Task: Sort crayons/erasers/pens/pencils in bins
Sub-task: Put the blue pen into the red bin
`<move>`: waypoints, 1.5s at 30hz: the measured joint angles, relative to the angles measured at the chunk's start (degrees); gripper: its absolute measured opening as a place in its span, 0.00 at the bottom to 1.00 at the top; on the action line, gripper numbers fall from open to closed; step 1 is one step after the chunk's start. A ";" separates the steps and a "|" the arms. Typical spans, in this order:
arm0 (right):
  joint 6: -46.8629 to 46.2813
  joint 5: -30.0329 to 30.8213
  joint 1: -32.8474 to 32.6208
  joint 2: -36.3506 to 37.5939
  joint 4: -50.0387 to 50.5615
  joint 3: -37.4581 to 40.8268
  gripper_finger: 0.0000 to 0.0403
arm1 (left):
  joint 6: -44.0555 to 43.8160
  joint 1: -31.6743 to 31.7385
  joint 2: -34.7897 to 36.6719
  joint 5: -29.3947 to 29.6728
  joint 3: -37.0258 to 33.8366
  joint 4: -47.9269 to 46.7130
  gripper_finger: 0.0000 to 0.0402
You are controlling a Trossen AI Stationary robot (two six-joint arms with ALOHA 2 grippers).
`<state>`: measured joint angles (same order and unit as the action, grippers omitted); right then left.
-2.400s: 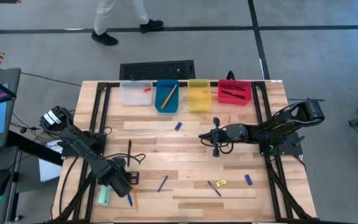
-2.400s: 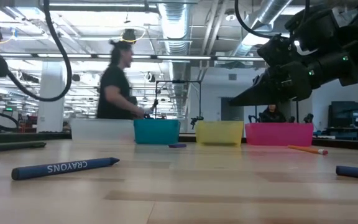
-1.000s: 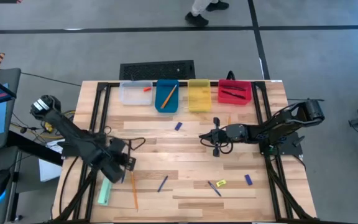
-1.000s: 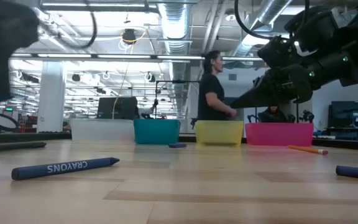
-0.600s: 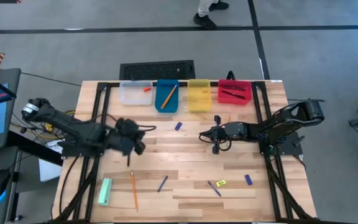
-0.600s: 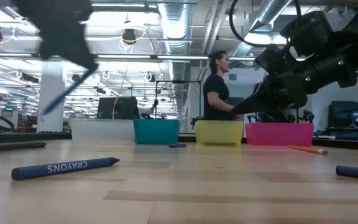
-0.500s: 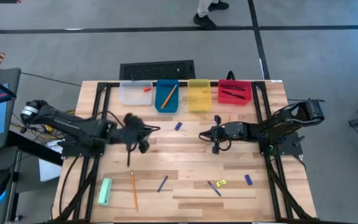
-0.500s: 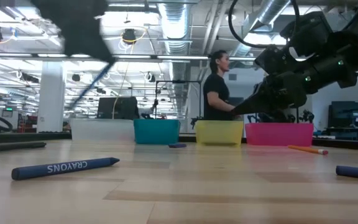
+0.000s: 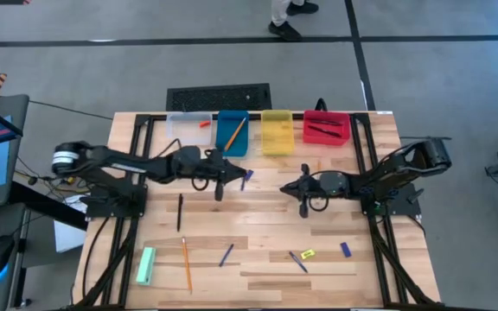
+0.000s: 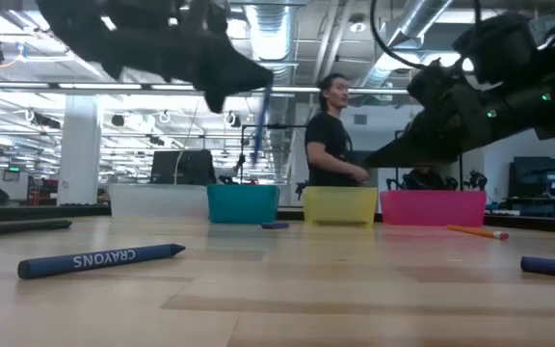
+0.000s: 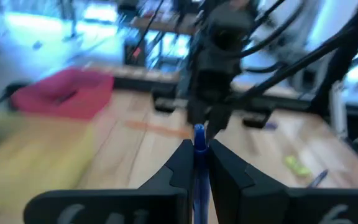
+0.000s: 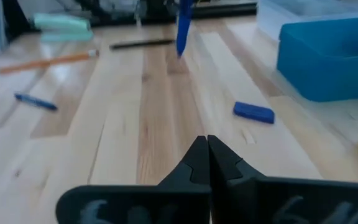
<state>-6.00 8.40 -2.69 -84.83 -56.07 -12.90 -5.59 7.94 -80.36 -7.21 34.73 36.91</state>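
Note:
Four bins stand in a row at the table's far edge: clear (image 9: 188,130), blue (image 9: 233,138), yellow (image 9: 277,134) and red (image 9: 326,130). My left gripper (image 9: 230,173) hovers just near of the blue bin, shut on a blue pen (image 10: 258,125), which also shows in the right wrist view (image 12: 183,25). My right gripper (image 9: 284,188) hangs shut above mid-table with nothing between its fingers (image 12: 205,146). A small blue eraser (image 9: 246,175) lies on the table between the two grippers. A pencil (image 9: 234,131) lies in the blue bin and dark pens (image 9: 325,128) in the red one. My left gripper pinches the blue pen's upper end (image 11: 199,132) between its two fingers. The fingers reach about level from the table's left and lie across the pen. The pen hangs nearly upright below them (image 10: 257,135), lifted clear of the table.
Loose on the table's near half lie a black pen (image 9: 180,211), a pencil (image 9: 185,263), a green block (image 9: 146,265), a blue pen (image 9: 226,255), a yellow eraser (image 9: 308,254) and a blue eraser (image 9: 346,250). A crayon (image 10: 99,260) lies near the low camera. A person (image 10: 330,145) stands beyond the table.
My left gripper has swung from the table's near left toward the far edge and right, carrying the blue pen up to the blue bin. Its wrist has rolled, and the pen, slanted before, now hangs nearly upright. My right gripper has stayed in place.

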 joint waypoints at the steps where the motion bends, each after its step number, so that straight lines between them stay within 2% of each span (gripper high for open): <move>1: -0.60 0.01 0.04 -0.33 -2.54 1.06 0.00 | 0.01 0.64 -2.00 -1.81 -0.08 3.77 0.04; 5: -3.11 -0.92 0.25 -0.38 -10.50 4.15 0.00 | -0.90 2.93 -10.11 -6.58 0.13 18.65 0.04; 9: -5.68 -1.01 0.21 -0.27 -10.55 3.05 0.02 | -5.38 5.87 -17.32 -9.72 0.19 33.19 0.04; 12: -7.06 -1.01 0.52 -0.23 -10.27 1.37 0.05 | -9.02 8.03 -21.28 -11.69 0.78 39.39 0.04; 17: -9.14 -0.99 2.21 -0.21 -9.87 -1.40 0.18 | -10.05 9.70 -23.57 -12.34 2.23 40.22 0.04; 24: -10.45 -0.98 4.83 -0.21 -6.29 -5.40 0.42 | -9.51 9.75 -23.66 -12.71 3.76 40.57 0.04; 30: -5.33 -0.55 7.00 -0.21 1.48 -11.39 0.56 | -9.80 9.73 -23.66 -13.24 5.86 37.29 0.04; 33: -1.84 1.71 7.50 -0.23 6.32 -14.36 0.58 | -9.54 9.68 -23.66 -13.24 6.18 37.11 0.04; 37: -0.02 2.03 7.70 -0.23 7.99 -16.60 0.57 | -9.52 9.68 -23.66 -13.24 6.18 37.15 0.04; 41: -0.36 1.90 7.70 -0.23 8.10 -17.46 0.51 | -9.52 9.68 -23.66 -13.26 6.17 37.19 0.04; 45: -1.83 -1.05 7.72 -0.71 8.09 -18.70 0.44 | -9.55 9.66 -23.66 -13.26 6.18 38.07 0.04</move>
<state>-7.83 7.35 5.03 -85.54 -47.98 -31.60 -15.14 17.61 -104.03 -20.47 40.91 74.98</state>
